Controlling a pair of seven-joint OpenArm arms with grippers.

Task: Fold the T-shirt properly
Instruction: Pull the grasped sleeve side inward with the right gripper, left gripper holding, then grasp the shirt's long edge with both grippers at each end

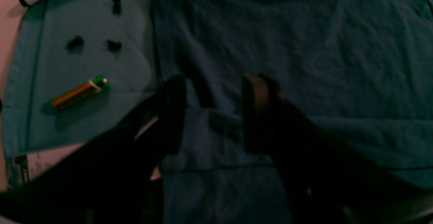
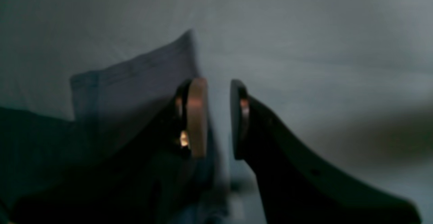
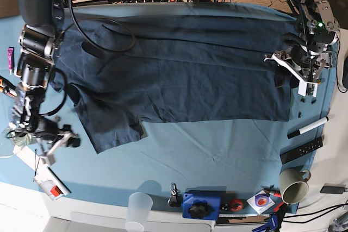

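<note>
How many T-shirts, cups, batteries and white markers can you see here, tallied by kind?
T-shirt: 1
Cups: 2, clear cup and mug
Battery: 1
White marker: 1
Total: 5

One T-shirt (image 3: 179, 74) — two cups (image 3: 293, 185) — one marker (image 3: 308, 127) — one battery (image 1: 79, 93)

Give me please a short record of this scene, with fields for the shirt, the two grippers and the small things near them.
garment: T-shirt, dark navy, spread on the blue tablecloth, one sleeve sticking out toward the front edge
left gripper: open, above the shirt's hem end
right gripper: jaws apart, nothing between them, at the sleeve's edge
nearby: battery, marker, mug
</note>
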